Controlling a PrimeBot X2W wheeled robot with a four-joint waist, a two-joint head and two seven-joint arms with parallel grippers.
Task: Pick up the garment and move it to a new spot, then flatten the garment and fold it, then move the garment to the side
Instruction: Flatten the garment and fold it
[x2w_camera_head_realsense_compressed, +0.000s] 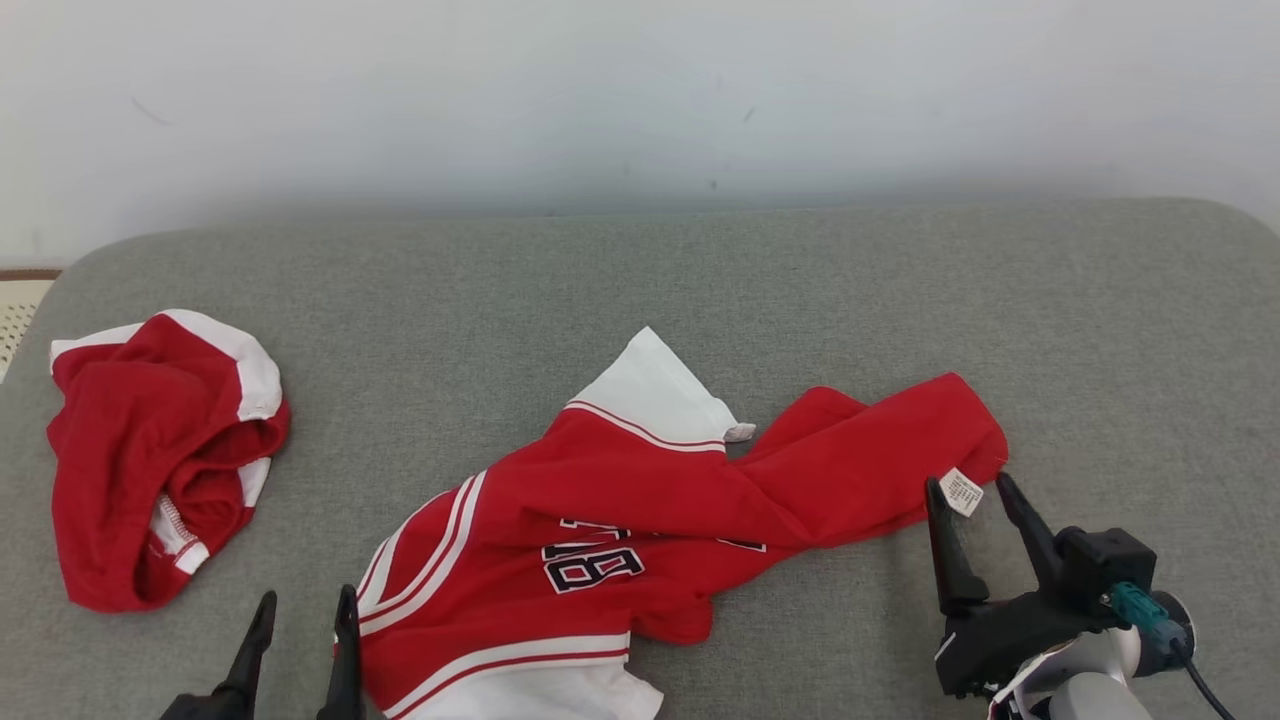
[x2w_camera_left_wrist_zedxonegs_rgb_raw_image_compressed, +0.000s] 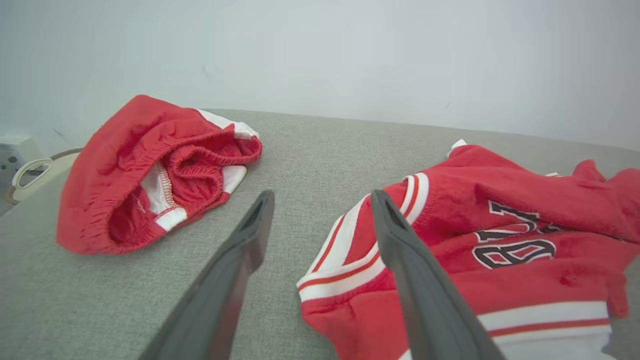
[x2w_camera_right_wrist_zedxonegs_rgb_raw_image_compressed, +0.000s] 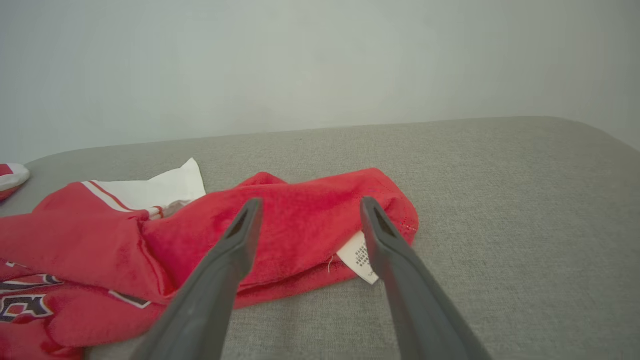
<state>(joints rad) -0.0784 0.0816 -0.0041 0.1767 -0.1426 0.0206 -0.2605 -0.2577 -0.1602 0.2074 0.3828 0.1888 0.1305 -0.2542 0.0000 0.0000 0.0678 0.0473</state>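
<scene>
Red shorts (x2w_camera_head_realsense_compressed: 150, 450) lie bunched at the left of the grey padded surface (x2w_camera_head_realsense_compressed: 700, 280). Beside them the left gripper (x2w_camera_head_realsense_compressed: 307, 595) has its jaws wide and empty. The crumpled red jersey (x2w_camera_head_realsense_compressed: 640, 480) sprawls mid-surface. The right gripper (x2w_camera_head_realsense_compressed: 968, 482), jaws wide, straddles the jersey's white label (x2w_camera_head_realsense_compressed: 962, 492).

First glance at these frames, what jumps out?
A crumpled red jersey with white trim and dark lettering sprawls across the near middle of the grey cushion. A bunched pair of red shorts lies apart at the far left. Both grippers stand open at the jersey's ends: the left gripper by its striped edge, and the right gripper around the white label.
</scene>
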